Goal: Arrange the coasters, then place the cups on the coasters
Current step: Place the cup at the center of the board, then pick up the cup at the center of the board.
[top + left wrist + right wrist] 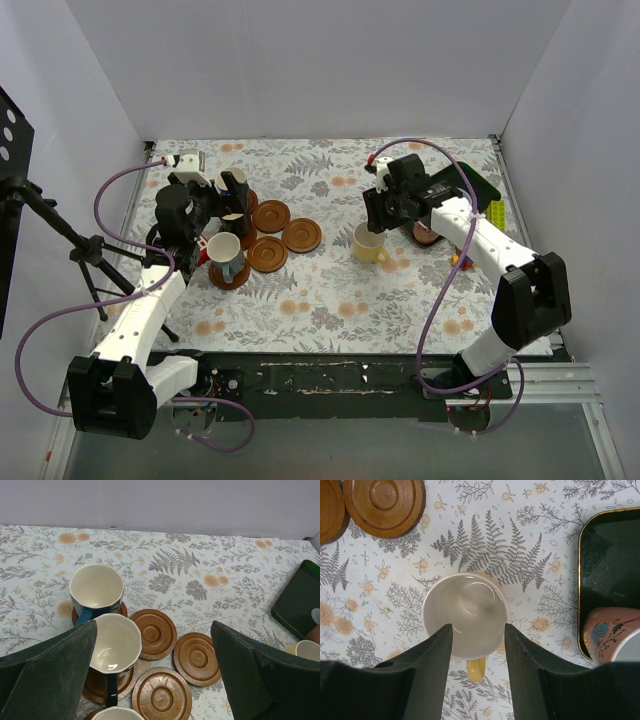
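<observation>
My right gripper [478, 630] has jaws part-spread, gripping nothing I can see, straddling the near rim of the yellow cup [465, 612] from above, handle [476, 669] between my fingers [427, 675]; step in hand looks like picking this cup, so next I need to drop, pinch the wall, lift clear. My left gripper [152, 627] hangs fully spread over the coasters [197, 658], three bare, others under cups [96, 587]; open cloth [485, 540] runs from yellow cup to the nearest bare coaster; tray [605, 550] rim and pink cup [605, 630] sit just right; left arm [150, 300] may crowd the drop.
</observation>
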`<state>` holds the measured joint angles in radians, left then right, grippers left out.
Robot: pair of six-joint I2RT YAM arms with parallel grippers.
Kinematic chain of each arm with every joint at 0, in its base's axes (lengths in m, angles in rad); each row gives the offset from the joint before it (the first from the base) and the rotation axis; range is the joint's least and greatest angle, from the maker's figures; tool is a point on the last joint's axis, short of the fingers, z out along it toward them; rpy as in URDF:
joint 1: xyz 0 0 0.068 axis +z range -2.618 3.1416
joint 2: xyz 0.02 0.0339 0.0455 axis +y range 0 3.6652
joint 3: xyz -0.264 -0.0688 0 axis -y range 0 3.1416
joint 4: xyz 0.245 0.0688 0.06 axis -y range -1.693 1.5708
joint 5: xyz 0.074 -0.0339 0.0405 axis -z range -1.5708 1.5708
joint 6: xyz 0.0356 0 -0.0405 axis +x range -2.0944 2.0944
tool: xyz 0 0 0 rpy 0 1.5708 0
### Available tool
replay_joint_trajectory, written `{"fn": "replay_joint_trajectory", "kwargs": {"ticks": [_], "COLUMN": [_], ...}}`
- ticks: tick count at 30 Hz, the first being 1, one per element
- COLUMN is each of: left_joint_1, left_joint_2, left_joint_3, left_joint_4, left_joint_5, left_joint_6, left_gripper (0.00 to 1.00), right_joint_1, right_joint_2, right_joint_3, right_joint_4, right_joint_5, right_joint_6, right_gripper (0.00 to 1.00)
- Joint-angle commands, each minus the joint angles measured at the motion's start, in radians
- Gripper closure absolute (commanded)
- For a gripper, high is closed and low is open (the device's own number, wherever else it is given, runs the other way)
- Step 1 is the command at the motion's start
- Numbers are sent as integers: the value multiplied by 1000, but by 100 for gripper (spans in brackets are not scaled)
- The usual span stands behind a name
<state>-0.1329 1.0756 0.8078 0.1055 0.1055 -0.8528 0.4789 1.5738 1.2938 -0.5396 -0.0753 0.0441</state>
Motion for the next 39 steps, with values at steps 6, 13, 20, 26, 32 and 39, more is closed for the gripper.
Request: {"fn": "replay_joint_trajectory", "kwargs": {"ticks": [6, 13, 20, 26, 32, 39], "left_joint_1": [3, 3, 3, 3, -34, -242], "left_joint_2": [-8, -5, -3, -8, -40, -34], "left_joint_3": [16, 17, 18, 22, 27, 140], "left_joint_4": [7, 7, 7, 8, 8, -128], "left_joint_5": [8, 10, 10, 22, -10, -179], "left_joint_6": [12, 12, 12, -2, -11, -83], "left_gripper": [2, 2, 2, 2, 2, 4], "right_joint_1": [-14, -17, -19, -8, 56, 145], "right_joint_2": [20, 74, 123, 118, 34, -86], "right_joint_3": [-8, -28, -24, -16, -16, -17], "right_joint_4": [29, 64, 81, 47, -3, 7], "right_joint_5": [20, 20, 51, 115, 218, 253], "right_joint_6": [-133, -156, -161, -87, 62, 305], "right_gripper": [47, 50, 70, 99, 99, 99]}}
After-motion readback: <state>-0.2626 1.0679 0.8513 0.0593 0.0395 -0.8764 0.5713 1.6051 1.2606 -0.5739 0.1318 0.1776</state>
